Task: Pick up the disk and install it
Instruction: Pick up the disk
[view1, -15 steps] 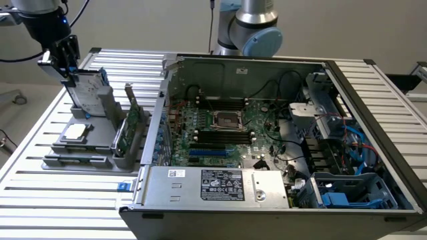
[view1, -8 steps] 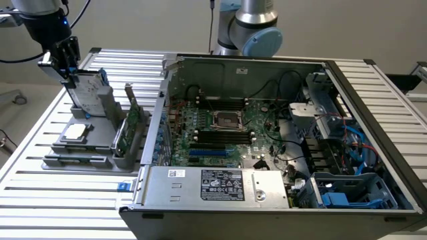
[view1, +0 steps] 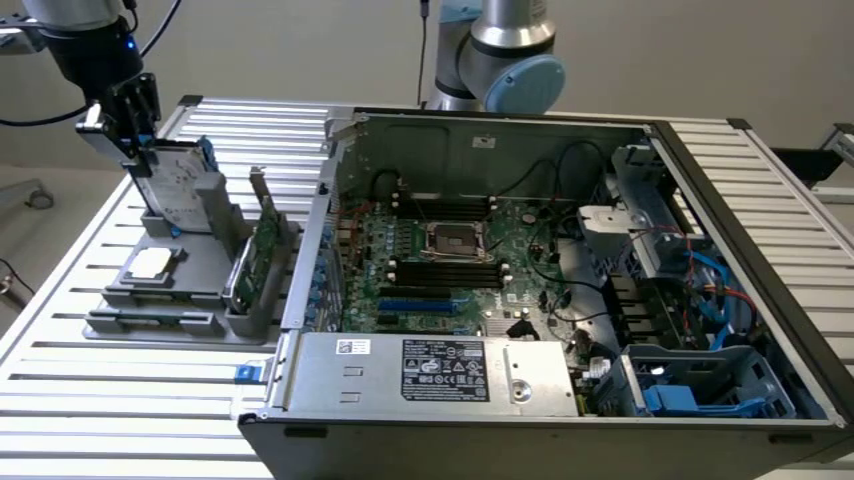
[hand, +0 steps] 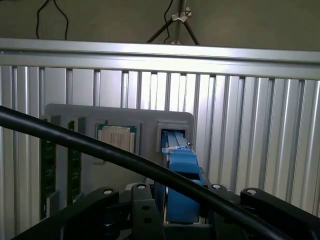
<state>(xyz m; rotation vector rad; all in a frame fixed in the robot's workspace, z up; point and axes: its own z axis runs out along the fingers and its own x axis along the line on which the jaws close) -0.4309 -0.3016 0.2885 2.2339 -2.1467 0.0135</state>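
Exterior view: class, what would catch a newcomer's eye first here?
The open computer case fills the middle, its green motherboard exposed. At the exterior view's upper left, the open hand sits at the top edge of the disk, which stands on edge in a grey holder.

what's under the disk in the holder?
The disk stands on edge in a slot of the grey holder, which sits on the slatted table. The slot's floor and the disk's lower edge are covered.

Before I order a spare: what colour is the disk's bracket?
Blue bracket; the wrist view shows it best.
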